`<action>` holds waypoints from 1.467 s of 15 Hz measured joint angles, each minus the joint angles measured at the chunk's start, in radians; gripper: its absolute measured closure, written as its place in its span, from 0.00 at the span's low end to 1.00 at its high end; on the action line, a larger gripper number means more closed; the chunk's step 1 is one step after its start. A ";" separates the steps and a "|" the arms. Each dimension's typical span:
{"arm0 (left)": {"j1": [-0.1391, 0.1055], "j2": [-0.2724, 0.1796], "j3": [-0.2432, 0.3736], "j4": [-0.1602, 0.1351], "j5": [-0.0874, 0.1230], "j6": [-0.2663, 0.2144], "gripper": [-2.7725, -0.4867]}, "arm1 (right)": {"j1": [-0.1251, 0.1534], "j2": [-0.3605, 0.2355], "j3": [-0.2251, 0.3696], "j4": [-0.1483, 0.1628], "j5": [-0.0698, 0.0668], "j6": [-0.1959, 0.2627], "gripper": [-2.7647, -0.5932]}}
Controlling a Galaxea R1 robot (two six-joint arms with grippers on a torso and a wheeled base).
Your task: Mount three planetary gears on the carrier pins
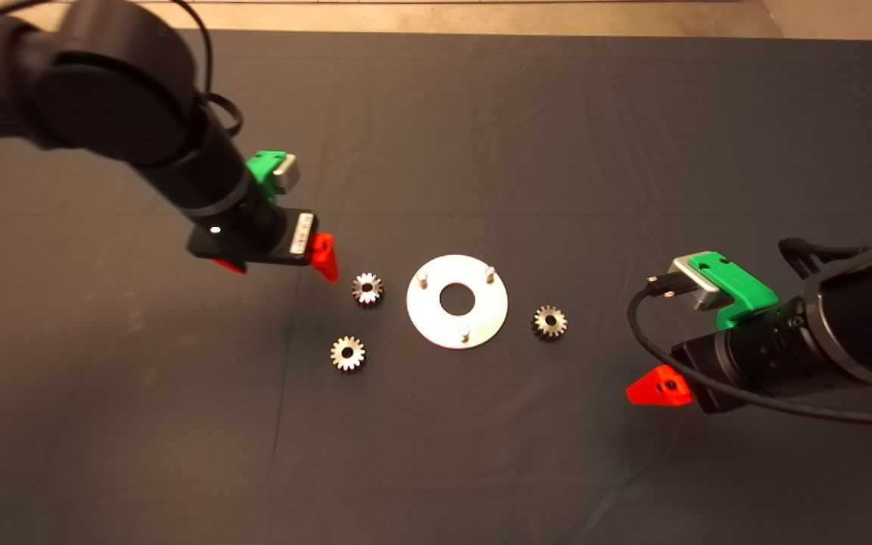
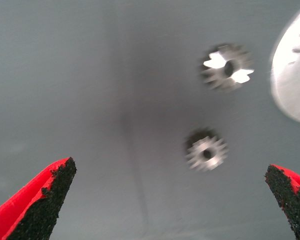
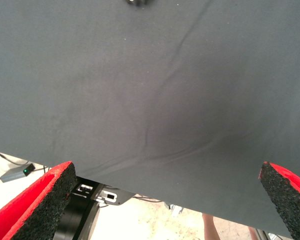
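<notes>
The silver disc (image 1: 474, 322) lies flat mid-mat with its three carrier pins (image 1: 421, 278) standing bare. Three planetary gears lie on the mat: two left of the disc (image 1: 367, 288) (image 1: 348, 353) and one right of it (image 1: 549, 322). My left gripper (image 1: 277, 261) hovers open and empty left of the upper left gear. The left wrist view shows both left gears (image 2: 227, 67) (image 2: 206, 151) ahead of the open fingers (image 2: 40, 205) and the disc's edge (image 2: 295, 85). My right gripper (image 1: 667, 382) is open and empty, right of the right gear, whose edge shows in the right wrist view (image 3: 139, 2).
The dark mat (image 1: 481, 113) has shallow creases (image 3: 160, 105). Its near edge and the floor beyond, with a robot base part (image 3: 97, 195), show in the right wrist view. Both black arms reach over the mat's left and right sides.
</notes>
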 joint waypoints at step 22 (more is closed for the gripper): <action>0.138 0.285 -0.403 0.009 -0.033 0.188 0.01 | 0.000 0.008 0.001 0.004 -0.001 0.000 0.01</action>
